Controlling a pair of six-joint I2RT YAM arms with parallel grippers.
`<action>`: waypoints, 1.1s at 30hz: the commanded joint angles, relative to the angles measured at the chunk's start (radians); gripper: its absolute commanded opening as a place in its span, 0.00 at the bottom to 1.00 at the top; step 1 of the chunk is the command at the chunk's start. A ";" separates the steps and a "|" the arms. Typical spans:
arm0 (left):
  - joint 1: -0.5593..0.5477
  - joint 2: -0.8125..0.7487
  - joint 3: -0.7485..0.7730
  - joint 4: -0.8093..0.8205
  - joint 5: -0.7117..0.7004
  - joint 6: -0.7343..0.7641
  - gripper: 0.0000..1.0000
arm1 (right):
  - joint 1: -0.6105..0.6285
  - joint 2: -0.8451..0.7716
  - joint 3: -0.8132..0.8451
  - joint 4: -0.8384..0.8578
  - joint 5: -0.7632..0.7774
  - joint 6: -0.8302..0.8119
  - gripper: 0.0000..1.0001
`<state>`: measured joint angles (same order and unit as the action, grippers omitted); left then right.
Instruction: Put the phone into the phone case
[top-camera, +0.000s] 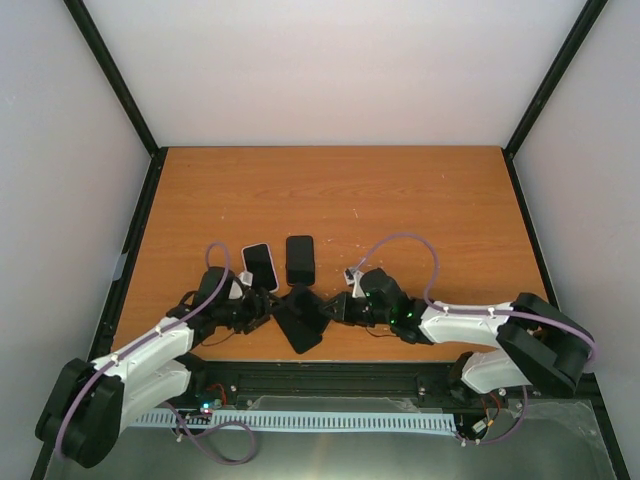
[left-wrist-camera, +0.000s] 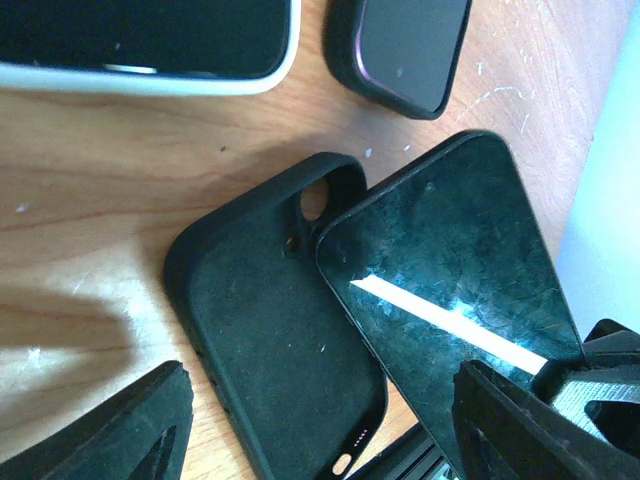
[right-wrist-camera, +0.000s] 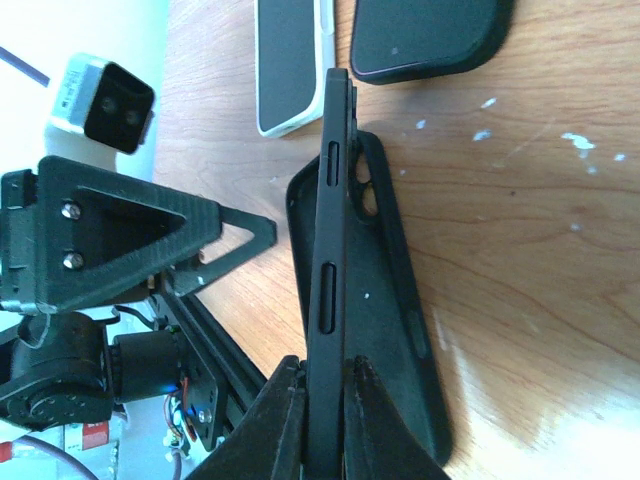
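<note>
A black phone case (left-wrist-camera: 270, 350) lies open side up on the wooden table, its camera hole at the far end. The black phone (left-wrist-camera: 450, 270) stands tilted on its long edge over the case's right side. In the right wrist view my right gripper (right-wrist-camera: 325, 385) is shut on the phone (right-wrist-camera: 328, 250), pinching its lower end, with the case (right-wrist-camera: 395, 330) beneath it. My left gripper (left-wrist-camera: 330, 440) is open, its fingers (left-wrist-camera: 130, 430) spread wide on either side of the case's near end and touching nothing. From above, both grippers (top-camera: 262, 312) (top-camera: 325, 310) meet at the phone (top-camera: 300, 312).
A phone in a white case (left-wrist-camera: 150, 45) and a phone in a dark case (left-wrist-camera: 400, 50) lie side by side just beyond the work spot (top-camera: 260, 265) (top-camera: 300, 260). The table's front edge and black rail (top-camera: 320, 375) run close in front of the case.
</note>
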<state>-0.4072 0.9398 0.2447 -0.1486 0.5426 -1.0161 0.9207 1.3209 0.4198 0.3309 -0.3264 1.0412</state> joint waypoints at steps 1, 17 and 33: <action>0.005 -0.007 -0.023 0.084 0.040 -0.027 0.72 | 0.038 0.045 0.011 0.179 0.025 0.028 0.03; 0.004 0.011 -0.060 0.204 0.055 -0.044 0.71 | 0.147 0.243 0.035 0.203 0.090 0.111 0.10; 0.004 0.043 -0.055 0.191 0.033 -0.015 0.72 | 0.157 0.249 0.158 -0.107 0.082 0.020 0.23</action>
<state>-0.4057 0.9840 0.1673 0.0162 0.5861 -1.0546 1.0630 1.5723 0.5289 0.3607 -0.2535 1.1130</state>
